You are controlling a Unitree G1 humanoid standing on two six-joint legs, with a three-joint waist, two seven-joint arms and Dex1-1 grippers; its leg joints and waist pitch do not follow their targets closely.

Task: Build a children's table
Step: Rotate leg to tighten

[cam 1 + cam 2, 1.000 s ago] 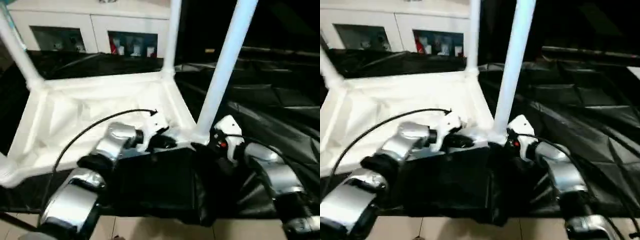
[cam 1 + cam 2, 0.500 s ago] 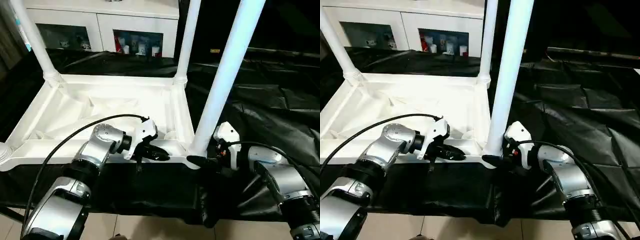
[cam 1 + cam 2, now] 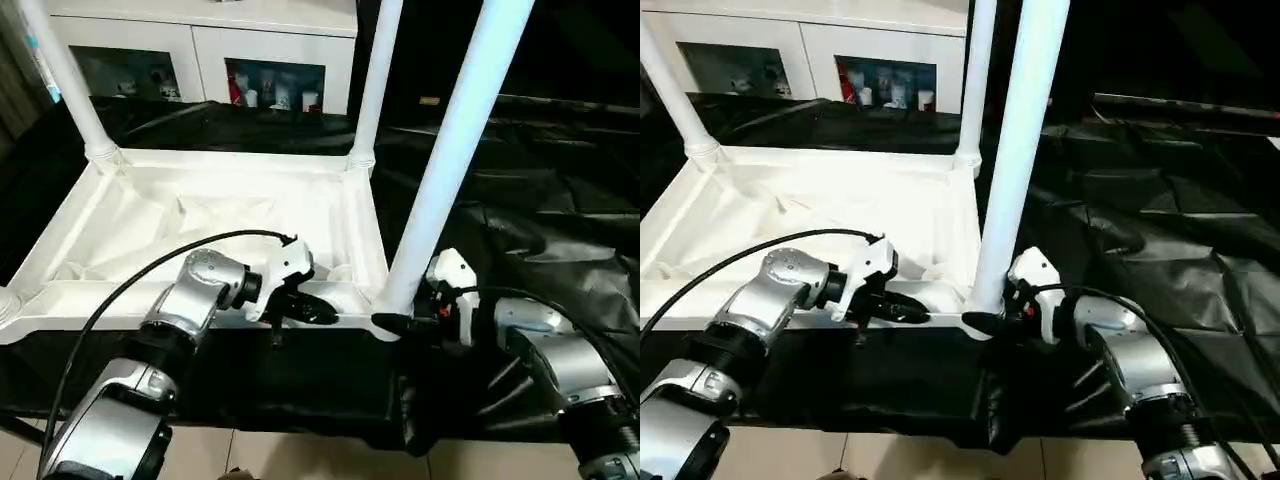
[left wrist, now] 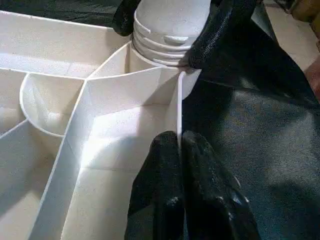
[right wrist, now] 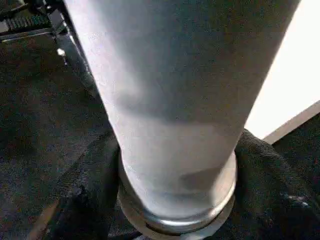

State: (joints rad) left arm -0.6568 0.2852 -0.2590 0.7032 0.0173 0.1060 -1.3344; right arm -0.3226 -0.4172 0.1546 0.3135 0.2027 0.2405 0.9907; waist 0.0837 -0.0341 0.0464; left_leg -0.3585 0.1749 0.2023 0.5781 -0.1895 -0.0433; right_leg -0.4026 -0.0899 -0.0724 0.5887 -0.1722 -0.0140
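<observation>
The left gripper [image 4: 181, 150] has its fingers pinched on the near rim of the upturned tabletop [image 3: 200, 215], steadying it on the black sheet [image 3: 540, 200]. The right gripper [image 3: 400, 322] fingers wrap the flared base of the near-right leg [image 3: 450, 150], standing in its corner socket [image 4: 165, 47]. To seat it well, screw it in, keeping the leg vertical.
</observation>
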